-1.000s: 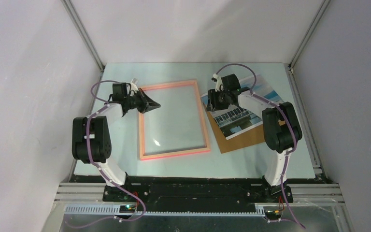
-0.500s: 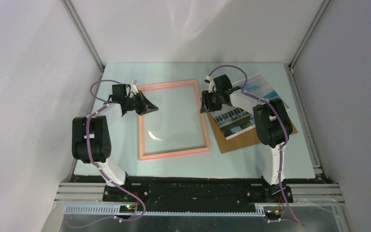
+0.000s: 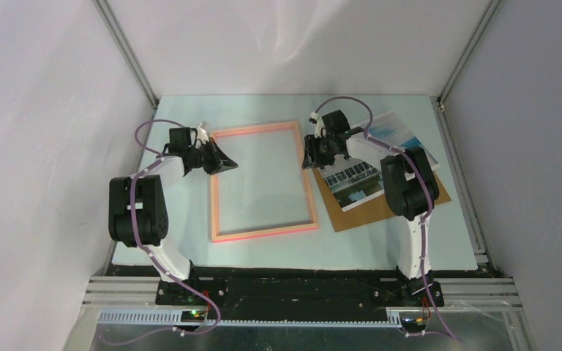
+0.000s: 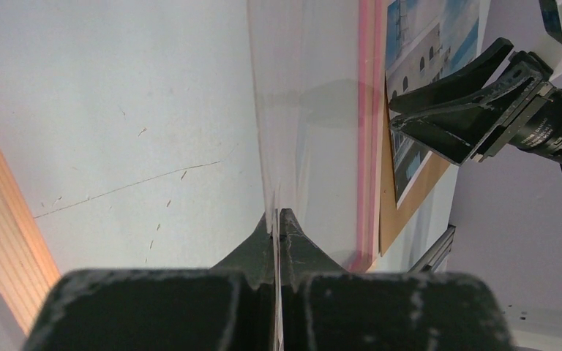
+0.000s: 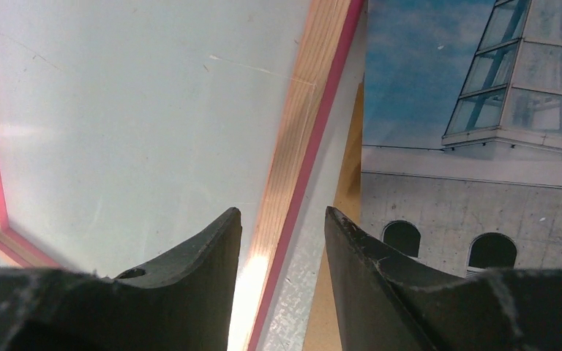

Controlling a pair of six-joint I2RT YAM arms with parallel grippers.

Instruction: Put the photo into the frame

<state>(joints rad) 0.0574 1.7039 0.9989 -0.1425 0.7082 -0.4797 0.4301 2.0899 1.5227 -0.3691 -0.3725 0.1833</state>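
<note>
Photo (image 3: 347, 184) is not in the frame (image 3: 263, 232) yet. It lies face up on the right side of the tabletop (image 3: 351, 248), on top of a brown backing board (image 3: 372, 213) and just right of the frame, with a narrow gap between them. The right arm covers the photo's middle in the top view. The right wrist view shows the print clearly: pale building with arched openings, glass tower, blue sky. The frame lies flat at mid-tabletop with its salmon border mostly visible from above. Right pincer (image 5: 282, 212) is released, its fingers apart and pointing down at the frame's right rail near its middle. The rail runs through the gap between the fingers with a sliver of clearance on each side, and nothing is gripped. One finger sits over the pane side, the other over the strip between rail and photo. Left pincer (image 3: 232, 162) is clenched, tips together, at the frame's far-left corner just inside the border. In the left wrist view a thin clear edge runs up from the closed tips; cannot tell whether it is pinched between them. The two pincers face each other across the frame.
</note>
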